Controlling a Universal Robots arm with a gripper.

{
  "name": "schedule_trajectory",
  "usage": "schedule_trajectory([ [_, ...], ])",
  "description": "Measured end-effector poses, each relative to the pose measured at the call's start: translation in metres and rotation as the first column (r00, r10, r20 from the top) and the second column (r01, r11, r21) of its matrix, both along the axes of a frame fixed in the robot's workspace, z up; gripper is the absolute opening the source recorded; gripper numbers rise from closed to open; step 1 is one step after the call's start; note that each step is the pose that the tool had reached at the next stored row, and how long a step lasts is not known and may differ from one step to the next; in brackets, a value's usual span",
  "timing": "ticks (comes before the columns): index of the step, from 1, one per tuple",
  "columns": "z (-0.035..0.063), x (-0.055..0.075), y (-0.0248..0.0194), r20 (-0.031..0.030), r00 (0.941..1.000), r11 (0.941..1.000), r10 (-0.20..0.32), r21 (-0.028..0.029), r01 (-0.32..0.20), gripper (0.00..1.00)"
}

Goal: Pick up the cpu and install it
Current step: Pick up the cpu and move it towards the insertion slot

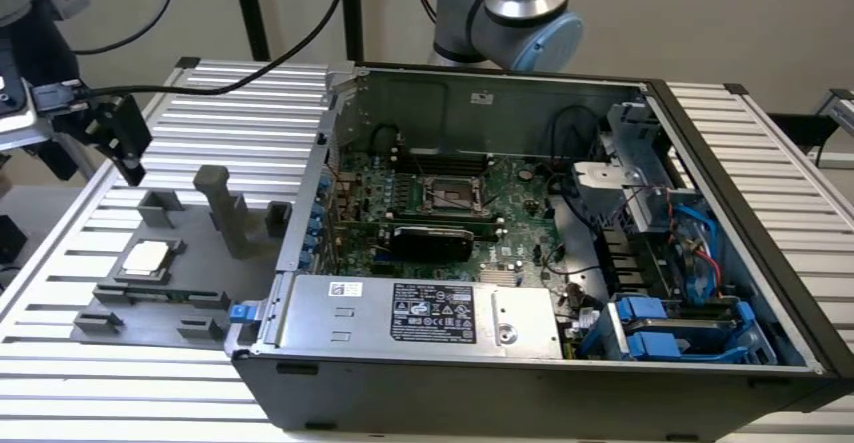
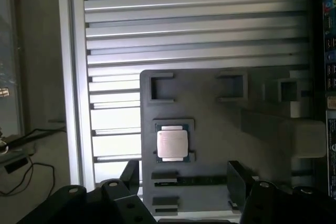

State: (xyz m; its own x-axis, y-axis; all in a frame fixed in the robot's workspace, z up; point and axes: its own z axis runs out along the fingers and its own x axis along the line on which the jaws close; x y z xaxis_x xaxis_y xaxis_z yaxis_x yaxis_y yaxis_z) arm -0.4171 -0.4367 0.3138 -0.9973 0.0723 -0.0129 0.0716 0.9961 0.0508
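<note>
We see the hand spread wide and empty — the cpu lies beneath it, untouched, seated in its grey fixture.

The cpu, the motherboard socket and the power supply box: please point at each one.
cpu (image 2: pixel 172 144): wrist view, middle of its silver top.
motherboard socket (image 1: pixel 451 195): exterior view, centre of the square frame.
power supply box (image 1: pixel 434 313): exterior view, on its black label.
</note>
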Motion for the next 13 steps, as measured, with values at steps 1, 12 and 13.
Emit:
schedule_trajectory([
  [1,-0.0018,0.001,0.0,0.0,1.0,1.0,0.0,0.0,0.0,0.77],
  [12,-0.0218,0.003,0.0,0.0001,1.0,1.0,0.0,0.0,0.0,0.77],
  [13,-0.0236,0.003,0.0,0.0001,1.0,1.0,0.0,0.0,0.0,0.77],
])
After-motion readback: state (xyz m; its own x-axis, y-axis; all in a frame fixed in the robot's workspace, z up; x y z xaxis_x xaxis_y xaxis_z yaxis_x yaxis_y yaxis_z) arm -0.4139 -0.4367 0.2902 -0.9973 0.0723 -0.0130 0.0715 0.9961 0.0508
